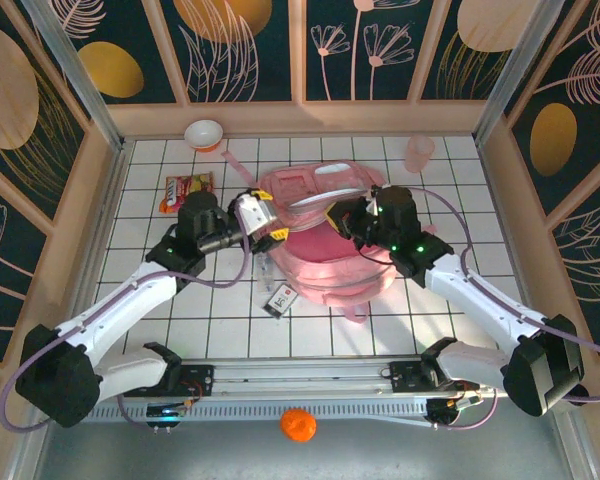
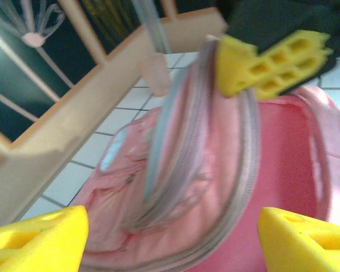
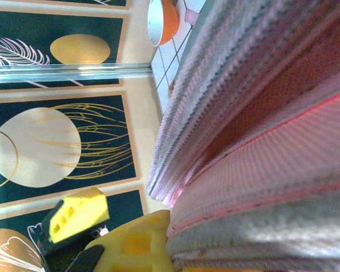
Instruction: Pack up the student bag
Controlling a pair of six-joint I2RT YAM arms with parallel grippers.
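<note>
The student bag (image 1: 325,262) is a big pink backpack lying in the middle of the tiled table, its zippered mouth (image 2: 238,187) held open. My right gripper (image 1: 338,217) is shut on the bag's zipper rim; its yellow fingers (image 2: 272,59) pinch that rim, and the fabric fills the space beside its pad (image 3: 136,243). My left gripper (image 1: 268,218) hovers at the bag's left edge, open, with its yellow fingertips (image 2: 34,238) wide apart and nothing between them. A thin pale-blue strip (image 2: 153,141), blurred, trims the bag's front pocket.
A snack packet (image 1: 185,190) lies left of the bag. An orange-and-white bowl (image 1: 204,133) and a translucent pink cup (image 1: 418,152) stand at the back. A small black-and-white item (image 1: 283,297) lies in front of the bag. Wooden walls (image 1: 300,118) ring the table.
</note>
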